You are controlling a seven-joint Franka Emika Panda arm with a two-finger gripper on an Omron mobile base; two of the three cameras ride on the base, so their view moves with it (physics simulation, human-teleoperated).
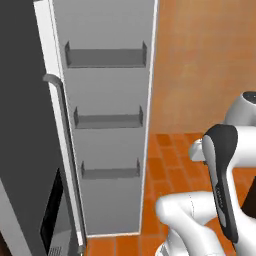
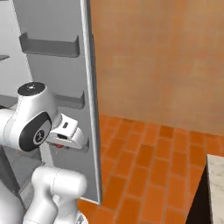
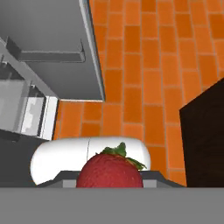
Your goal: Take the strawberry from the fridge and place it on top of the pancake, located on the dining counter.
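The strawberry (image 3: 110, 169), red with a green leafy cap, sits at the bottom of the hand view. My gripper (image 3: 110, 179) is shut on it, its dark fingertips just showing on either side. In the right base view the hand hangs beside the open fridge door, and a speck of red marks the strawberry (image 2: 58, 145) under the gripper (image 2: 61, 143). The fridge (image 1: 30, 125) stands open at the left, its door (image 1: 107, 125) lined with grey shelves. A corner of the dining counter (image 2: 217, 183) shows at the lower right. The pancake is out of view.
Orange tiled floor (image 2: 148, 166) stretches between the fridge door (image 2: 57, 65) and the counter's dark wood base (image 3: 203, 131). An orange-tan wall (image 2: 166, 57) closes the back. My own white arm (image 1: 220, 170) fills the lower right of the left base view.
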